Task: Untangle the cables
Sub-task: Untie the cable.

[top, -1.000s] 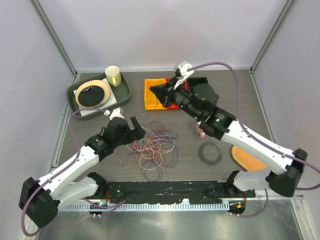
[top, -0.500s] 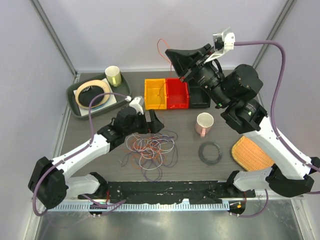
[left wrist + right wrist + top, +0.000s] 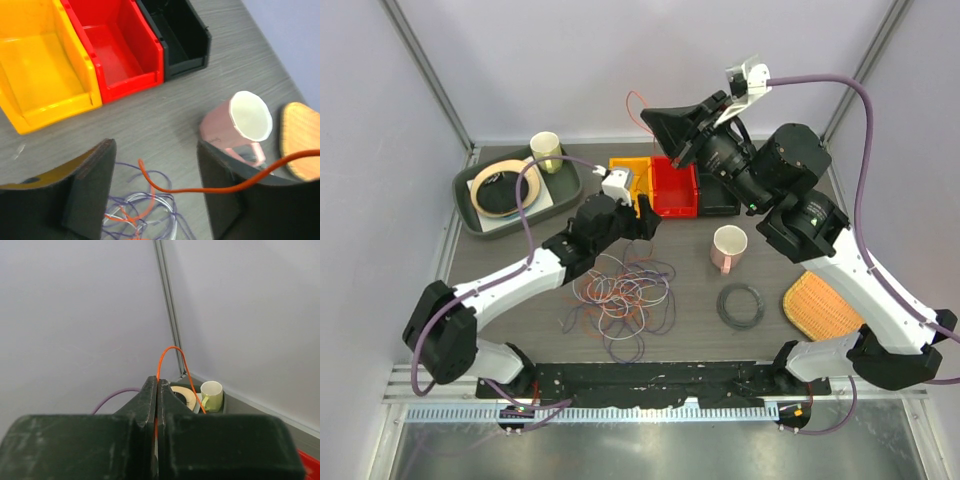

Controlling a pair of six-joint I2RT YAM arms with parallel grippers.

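The cables (image 3: 625, 295) lie in a tangled pile of white, orange and purple loops at the table's middle. My right gripper (image 3: 648, 120) is raised high above the bins and shut on one orange cable (image 3: 629, 103), which arcs up from its tips (image 3: 156, 382) in the right wrist view (image 3: 170, 348). My left gripper (image 3: 645, 225) is open and hovers over the pile's far edge, next to the bins. In the left wrist view an orange cable (image 3: 200, 189) rises from the pile (image 3: 145, 215) and runs between the open jaws (image 3: 155, 190), held by neither finger.
Yellow (image 3: 620, 165), red (image 3: 675, 190) and black (image 3: 720, 200) bins stand at the back. A grey tray (image 3: 470, 205) at back left holds a tape ring and a green mug (image 3: 546, 152). A pink mug (image 3: 728, 247), a black cord ring (image 3: 741, 305) and an orange mat (image 3: 817, 310) lie at the right.
My right gripper rose from the bins, carrying the orange cable high. My left gripper moved from the pile's left side to its far edge by the bins.
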